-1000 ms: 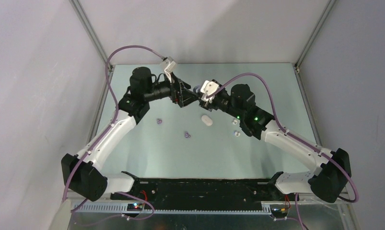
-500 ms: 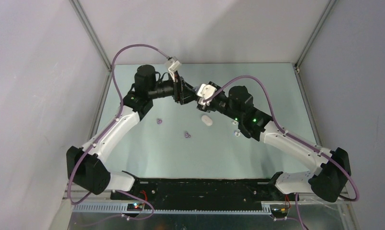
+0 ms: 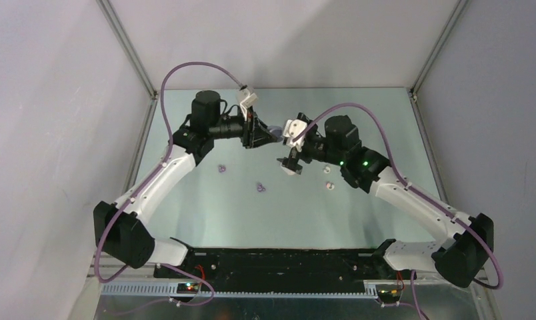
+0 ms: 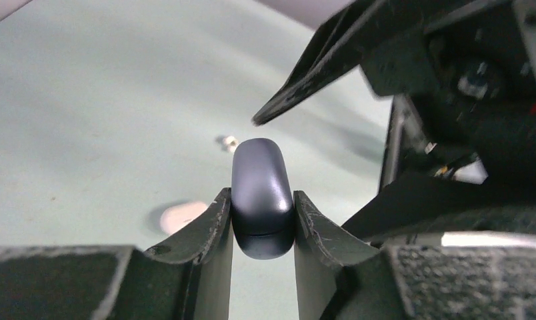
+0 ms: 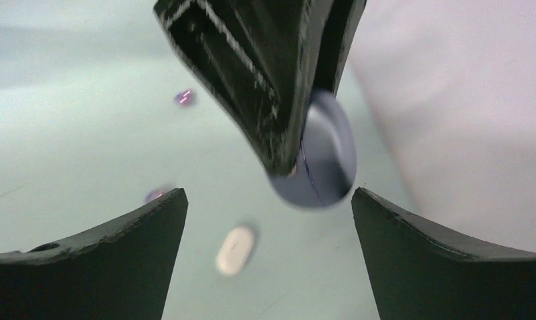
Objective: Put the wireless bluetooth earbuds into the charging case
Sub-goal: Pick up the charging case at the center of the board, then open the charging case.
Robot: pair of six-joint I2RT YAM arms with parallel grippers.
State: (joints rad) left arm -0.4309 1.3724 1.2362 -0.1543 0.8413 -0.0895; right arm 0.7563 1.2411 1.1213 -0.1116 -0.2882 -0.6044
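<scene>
The left gripper (image 4: 262,195) is clenched on a smooth lilac-grey disc (image 4: 261,170), held edge-on above the far half of the table (image 3: 205,220). The right gripper (image 5: 265,200) gapes wide over the glossy white, pill-shaped case (image 3: 290,170), mid-table. It should descend squarely and pinch the long flanks, since the slick curve may squirt free. Two tiny rounded buds lie nearer the right edge.

no readable text, labels or numbers

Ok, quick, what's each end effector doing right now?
Left end effector: closed on the lilac-grey disc.
Right end effector: open, holding nothing.
</scene>
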